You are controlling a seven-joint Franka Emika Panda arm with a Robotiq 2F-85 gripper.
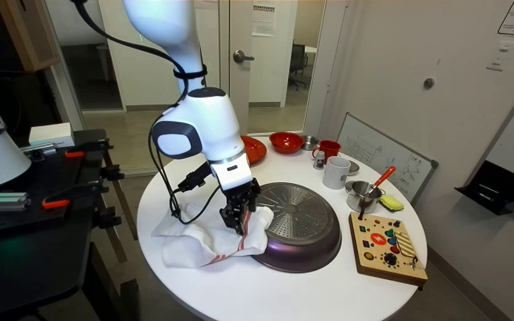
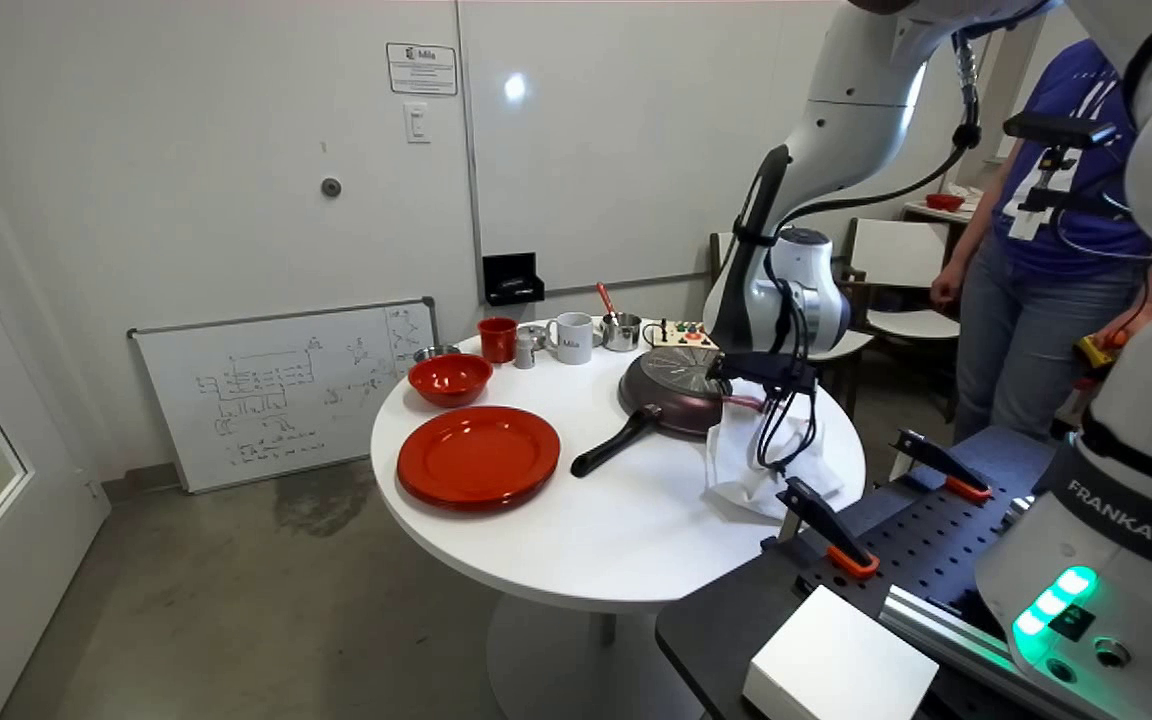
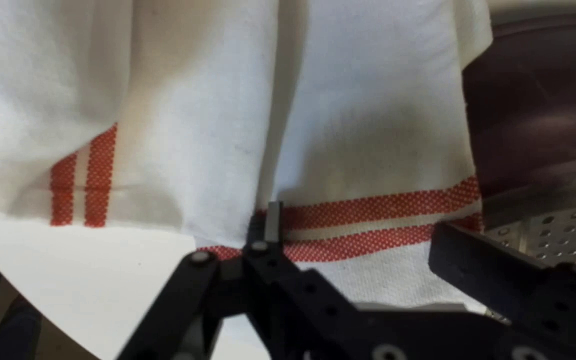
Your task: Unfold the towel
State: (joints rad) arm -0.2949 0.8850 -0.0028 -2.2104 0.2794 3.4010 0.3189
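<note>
In an exterior view, find the towel [image 1: 212,243] bunched in loose folds on the white worktop [image 1: 283,296], up by the side of the upturned pan [image 1: 299,223] and not yet spread flat. See there, too, the arm [image 1: 208,125] reaching down from above, with the jaws low over the red-striped part of the cloth, next to the pan. In an exterior view again, to the right of the black handle [image 2: 616,440], make out only white cloth and a glimpse of red beside the pan; too dark and cluttered around the jaws to judge their opening. In the wrist view, clearer: jaws wide apart, gripping nothing, straddling a stretch of cloth with paired red stripes [image 3: 368,208], with one side at the foot of a deep crease and its partner by the towel's edge at the pan. Hard to tell touching from hovering. Note at left more stripes [image 3: 100,175], running out of sight under a fold. Probably at the grasp step, then, with the unfolding itself yet to come. Next, by the look of it, close on the top layer alone, at the striped hem, then lift and draw away from the pan to peel the fold open. Beware of pinching two layers together or snagging the pan's rim.
</note>
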